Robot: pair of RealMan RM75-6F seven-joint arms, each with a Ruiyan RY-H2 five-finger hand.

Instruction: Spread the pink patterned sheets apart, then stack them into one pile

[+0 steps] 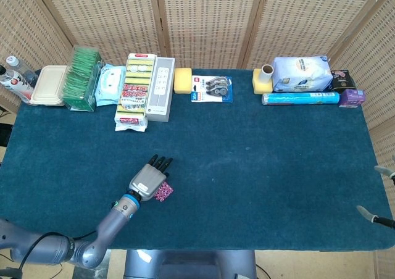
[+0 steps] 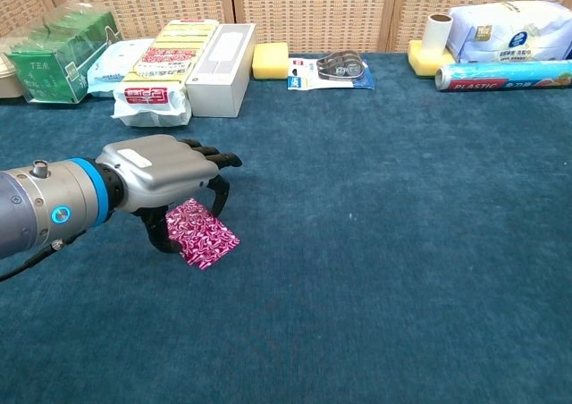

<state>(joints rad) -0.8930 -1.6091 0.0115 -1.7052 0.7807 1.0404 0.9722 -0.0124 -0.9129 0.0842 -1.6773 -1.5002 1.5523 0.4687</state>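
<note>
The pink patterned sheets (image 2: pixel 204 235) lie flat on the blue table cloth at the front left, seen small in the head view as the sheets (image 1: pixel 163 192). My left hand (image 2: pixel 161 177) is low over their left part and hides it. Its fingers (image 2: pixel 214 158) stretch out past the sheets and its thumb (image 2: pixel 159 235) reaches down to their left edge. I cannot tell how many sheets there are, or whether the hand touches them. Of my right hand (image 1: pixel 376 216) only fingertips show, spread apart, at the table's right edge in the head view.
Along the back edge stand green packets (image 1: pixel 83 78), a wipes pack (image 1: pixel 110 86), sponge packs (image 1: pixel 136 91), a white box (image 1: pixel 160 89), a yellow sponge (image 1: pixel 182 80), a tape pack (image 1: pixel 212 88), a blue roll (image 1: pixel 300 98) and a white bag (image 1: pixel 301 73).
</note>
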